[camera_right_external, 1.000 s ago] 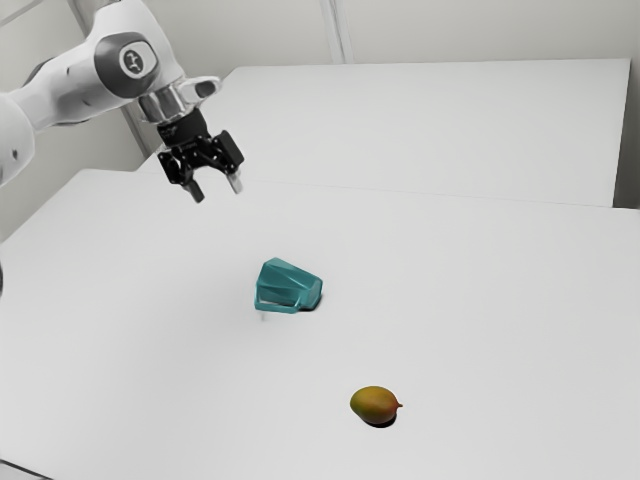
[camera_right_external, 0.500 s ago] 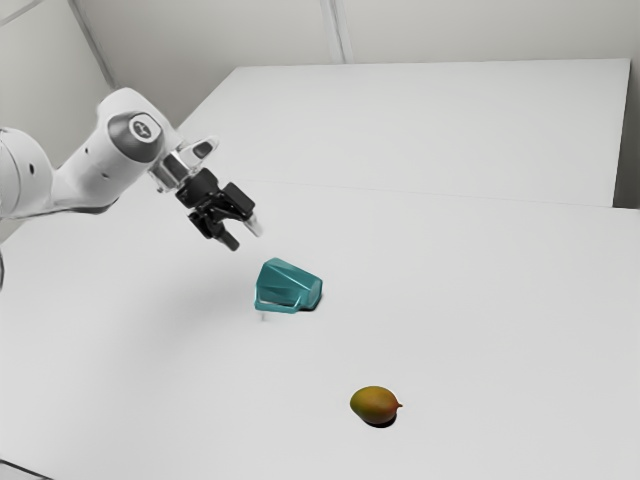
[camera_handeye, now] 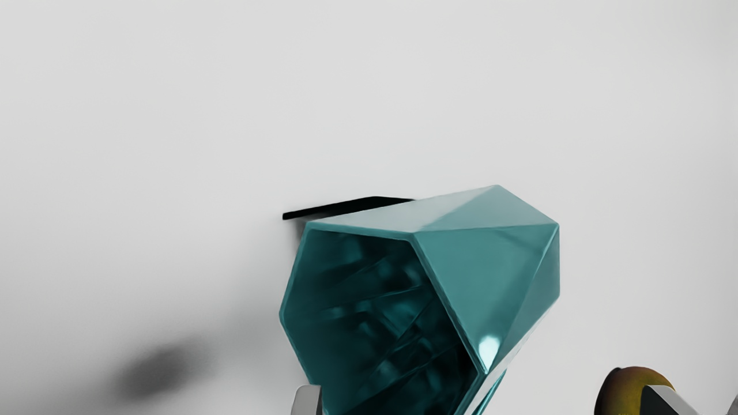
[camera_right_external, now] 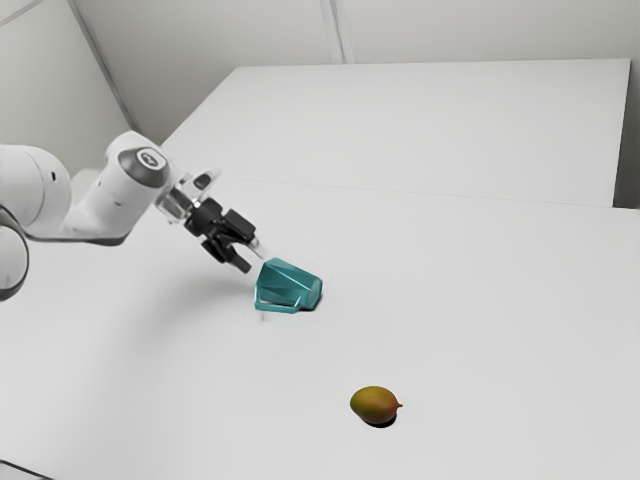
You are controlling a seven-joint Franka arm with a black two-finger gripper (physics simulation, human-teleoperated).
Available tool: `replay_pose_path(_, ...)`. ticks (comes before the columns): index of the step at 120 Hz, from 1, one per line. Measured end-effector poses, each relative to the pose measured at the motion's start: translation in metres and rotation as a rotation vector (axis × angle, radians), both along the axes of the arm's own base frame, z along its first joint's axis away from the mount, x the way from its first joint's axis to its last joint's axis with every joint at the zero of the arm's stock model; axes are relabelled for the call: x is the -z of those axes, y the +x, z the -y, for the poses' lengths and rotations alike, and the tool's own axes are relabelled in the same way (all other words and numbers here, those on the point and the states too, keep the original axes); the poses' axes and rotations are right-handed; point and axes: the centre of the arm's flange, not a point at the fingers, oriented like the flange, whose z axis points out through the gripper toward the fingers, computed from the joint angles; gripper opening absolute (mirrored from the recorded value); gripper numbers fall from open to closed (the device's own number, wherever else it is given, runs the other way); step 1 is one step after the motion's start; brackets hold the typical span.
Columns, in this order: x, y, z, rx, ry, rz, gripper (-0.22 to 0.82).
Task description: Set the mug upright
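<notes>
The gripper [camera_right_external: 253,261] is low over the table, close to the open end of the teal faceted mug [camera_right_external: 288,284]. The mug lies on its side, its base toward the exterior view's right and its handle toward that view's lower edge. In the wrist view the gripper [camera_handeye: 485,399] has its fingers wide apart, open. The mouth of the mug [camera_handeye: 484,271] faces the hand there, and one fingertip overlaps its rim; whether they touch I cannot tell. Part of the handle is hidden.
A mango [camera_right_external: 375,404] rests on the white table [camera_right_external: 500,320], nearer the exterior view's lower edge than the mug. In the wrist view the mango [camera_handeye: 624,393] is partly behind one finger. Another white surface [camera_right_external: 430,120] lies beyond the table.
The arm has come down and toward the exterior view's right, bringing my open gripper from high above the table to beside the mug. Mug and mango have stayed in place.
</notes>
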Motion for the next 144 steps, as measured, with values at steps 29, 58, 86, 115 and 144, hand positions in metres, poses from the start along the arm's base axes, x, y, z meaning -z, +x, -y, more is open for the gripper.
replay_pose_path(29, 0.012, 0.001, 0.014, 0.022, -0.104, 0.022, 0.6)
replay_pose_path(58, 0.029, -0.004, 0.021, 0.046, -0.196, 0.004, 0.6)
replay_pose_path(86, 0.032, -0.01, 0.022, 0.074, -0.252, -0.003, 0.4)
replay_pose_path(115, 0.03, -0.012, 0.024, 0.096, -0.27, 0.007, 0.07)
replay_pose_path(144, 0.026, -0.01, 0.023, 0.11, -0.271, 0.029, -0.12)
